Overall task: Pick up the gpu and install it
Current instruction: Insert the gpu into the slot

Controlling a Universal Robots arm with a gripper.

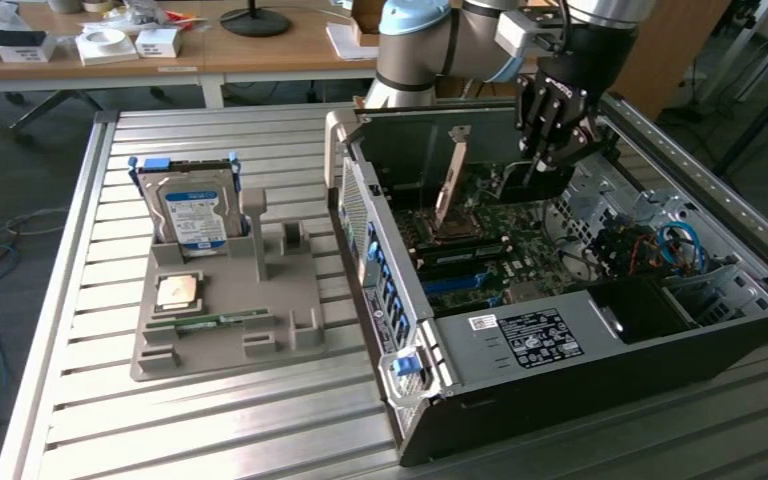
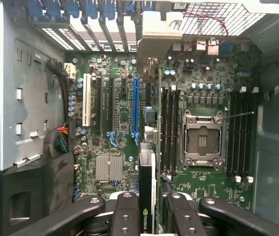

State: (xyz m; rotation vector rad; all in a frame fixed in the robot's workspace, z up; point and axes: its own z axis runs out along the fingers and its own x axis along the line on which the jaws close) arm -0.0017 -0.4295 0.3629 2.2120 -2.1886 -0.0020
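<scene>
Gpu first: it is in the grasp, clamped at its upper edge between the pincer's two dark fingers, which stand narrow around the thin card. It is inside the open computer case that stands on the slatted counter.

In the wrist view the card is seen edge-on, a green logo on the dark strip between the fingers. Its long axis runs straight away from the pincer toward the case wall that carries the blue latches. That is toward the exterior view's left, where the pale tan bracket hangs as an upright strip just beside the pincer.

The relation that matters is the card's line against the motherboard below. It runs parallel to the expansion slots, between the long blue slot and the black memory slots beside the empty processor socket.

Judging by how high the bracket rides (its top is near the case rim), the gpu looks held above the board and not seated — though I cannot tell whether its lower edge touches a slot.
</scene>
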